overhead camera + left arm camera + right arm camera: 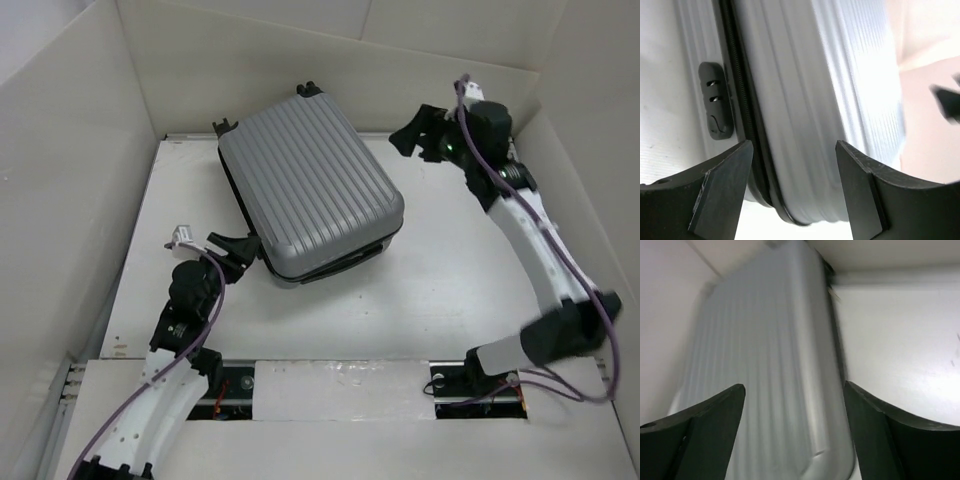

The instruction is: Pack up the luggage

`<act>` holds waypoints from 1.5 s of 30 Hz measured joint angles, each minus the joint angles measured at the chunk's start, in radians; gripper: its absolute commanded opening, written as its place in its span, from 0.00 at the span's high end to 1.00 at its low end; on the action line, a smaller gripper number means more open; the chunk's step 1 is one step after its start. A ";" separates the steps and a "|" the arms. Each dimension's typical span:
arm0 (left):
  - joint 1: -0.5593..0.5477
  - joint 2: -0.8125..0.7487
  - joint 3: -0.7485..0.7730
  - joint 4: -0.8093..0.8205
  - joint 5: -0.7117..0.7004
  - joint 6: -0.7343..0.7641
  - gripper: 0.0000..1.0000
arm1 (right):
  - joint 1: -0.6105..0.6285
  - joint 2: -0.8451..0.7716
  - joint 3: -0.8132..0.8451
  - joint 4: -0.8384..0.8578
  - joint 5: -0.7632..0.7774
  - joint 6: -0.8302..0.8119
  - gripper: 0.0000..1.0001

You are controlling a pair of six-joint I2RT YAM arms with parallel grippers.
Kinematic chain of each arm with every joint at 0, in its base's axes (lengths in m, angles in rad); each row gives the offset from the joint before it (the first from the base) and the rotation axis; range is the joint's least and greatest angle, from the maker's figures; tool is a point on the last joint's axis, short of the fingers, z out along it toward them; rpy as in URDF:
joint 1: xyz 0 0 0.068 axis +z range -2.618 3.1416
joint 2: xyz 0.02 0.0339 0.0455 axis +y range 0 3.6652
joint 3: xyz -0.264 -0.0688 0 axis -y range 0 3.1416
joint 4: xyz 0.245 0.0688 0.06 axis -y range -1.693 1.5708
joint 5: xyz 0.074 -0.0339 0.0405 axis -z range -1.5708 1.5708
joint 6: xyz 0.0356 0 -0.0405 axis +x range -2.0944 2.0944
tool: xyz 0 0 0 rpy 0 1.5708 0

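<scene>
- The left gripper (235, 250) is low at the near left, jaws apart, at the near-left corner of the suitcase (310, 185).
- In its wrist view the fingers straddle the suitcase's edge. The black zipper seam (742, 100) runs past the left finger and the ribbed shell lies behind the right one. Whether either finger touches cannot be told.
- A dark grey lock block (716, 107) sits on the side beside the seam.
- The silver-grey suitcase lies flat and shut on the white bench (450, 290), mid-bench, turned diagonally.
- Its black wheels (308, 92) point toward the far wall.
- The right gripper (413, 128) hangs at the far right, apart from the suitcase, jaws spread wide and holding nothing.
- Pale cardboard walls (60, 150) enclose the bench.
</scene>
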 measured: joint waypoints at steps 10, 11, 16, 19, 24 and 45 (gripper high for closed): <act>-0.006 -0.047 -0.005 -0.070 -0.107 0.020 0.47 | 0.213 -0.941 -0.970 0.312 0.072 0.068 1.00; -0.006 -0.016 -0.018 -0.053 -0.101 0.019 0.47 | 0.239 -0.980 -1.058 0.325 0.087 0.076 1.00; 0.000 0.109 -0.068 -0.032 -0.069 0.022 0.47 | 0.306 -0.998 -1.294 0.338 0.156 0.093 0.64; 0.023 0.142 -0.068 -0.005 -0.034 0.035 0.47 | 0.306 -0.918 -1.292 0.407 0.183 0.067 0.58; 0.046 0.193 -0.068 0.058 0.002 0.052 0.47 | 0.306 -0.708 -1.241 0.549 0.188 0.008 0.58; 0.050 0.169 -0.078 0.108 0.039 0.088 0.54 | 0.303 -0.410 -1.145 0.756 0.202 -0.111 0.75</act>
